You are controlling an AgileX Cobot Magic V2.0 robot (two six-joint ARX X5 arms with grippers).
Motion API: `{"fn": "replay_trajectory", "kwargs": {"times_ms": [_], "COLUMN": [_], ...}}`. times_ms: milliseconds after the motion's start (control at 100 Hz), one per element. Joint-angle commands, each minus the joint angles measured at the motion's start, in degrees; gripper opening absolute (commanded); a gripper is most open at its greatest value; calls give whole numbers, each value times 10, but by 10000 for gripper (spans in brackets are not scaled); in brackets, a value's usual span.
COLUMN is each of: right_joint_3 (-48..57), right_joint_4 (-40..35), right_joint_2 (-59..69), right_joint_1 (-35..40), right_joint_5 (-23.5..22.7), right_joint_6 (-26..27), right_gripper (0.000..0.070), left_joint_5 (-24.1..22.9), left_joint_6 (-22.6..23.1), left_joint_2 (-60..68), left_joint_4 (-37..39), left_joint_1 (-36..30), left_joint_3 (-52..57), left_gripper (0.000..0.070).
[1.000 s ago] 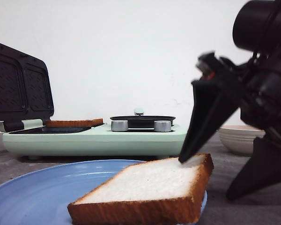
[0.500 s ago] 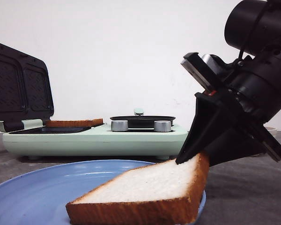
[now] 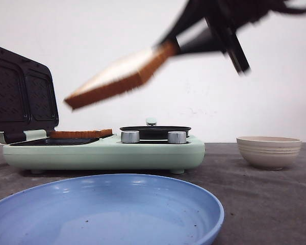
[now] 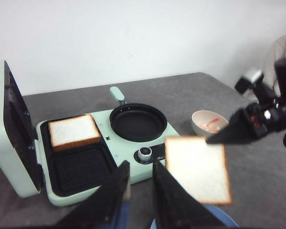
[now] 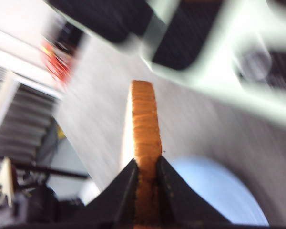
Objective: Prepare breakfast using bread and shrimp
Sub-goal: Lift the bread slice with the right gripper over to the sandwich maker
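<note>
A blue plate [image 3: 107,209] is seen nearest on the counter [image 3: 265,204]. Above it, one bread slice [image 3: 115,79] is held in the air, tilted, clamped by its crust edge in the right pincer [image 5: 145,188]. The left pincer [image 4: 140,191] is seen narrowly parted, holding nothing. Farther back, a green sandwich maker [image 3: 104,150] is stood with its lid raised; a second slice [image 4: 74,131] is laid in its far-left well. To the right, shrimp [image 4: 210,125] are held in a beige bowl [image 3: 269,151].
</note>
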Motion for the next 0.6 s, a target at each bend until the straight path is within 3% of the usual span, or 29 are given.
{"fn": "replay_trajectory", "kwargs": {"times_ms": [0,240,380,590], "right_joint_3": [29,76,115,220], "right_joint_4": [14,102,110,111], "right_joint_2": [8,72,143,277], "right_joint_1": [3,-5,-5,-5], "right_joint_5": [17,24,20,-71], "right_joint_6": [14,63,75,91], "right_gripper": [3,3,3,2], "left_joint_5": [3,3,3,3], "left_joint_6": [-1,-1,-1,-1], "left_joint_2": [1,1,1,1], "left_joint_4": [14,34,41,40], "left_joint_1": [-3,-3,-3,-3], "left_joint_3": [7,7,7,7], "left_gripper": [4,4,4,4]}}
